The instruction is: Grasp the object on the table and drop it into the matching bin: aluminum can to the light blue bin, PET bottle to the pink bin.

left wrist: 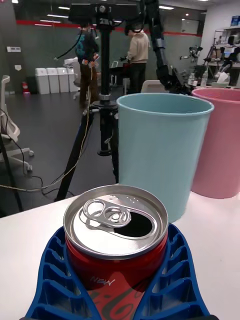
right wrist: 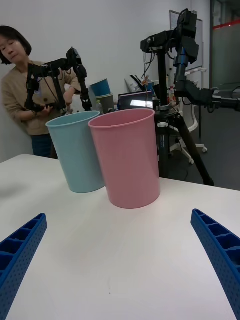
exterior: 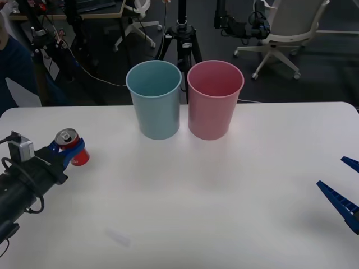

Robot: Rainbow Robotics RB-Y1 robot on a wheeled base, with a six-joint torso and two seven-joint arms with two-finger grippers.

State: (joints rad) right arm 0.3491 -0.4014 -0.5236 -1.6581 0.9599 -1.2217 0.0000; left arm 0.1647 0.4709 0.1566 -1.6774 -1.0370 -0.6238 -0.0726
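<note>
Already the left gripper (exterior: 70, 150) is clamped on the aluminum can (exterior: 72, 147), upright at the counter's (exterior: 224, 190) left edge, mid-left of the front view. From there the light blue bin (exterior: 154, 100) lies up and right, nearer than the pink bin (exterior: 215, 100). Lower right, the right gripper (exterior: 348, 190) waits, fingers apart, partly cut off.
</note>
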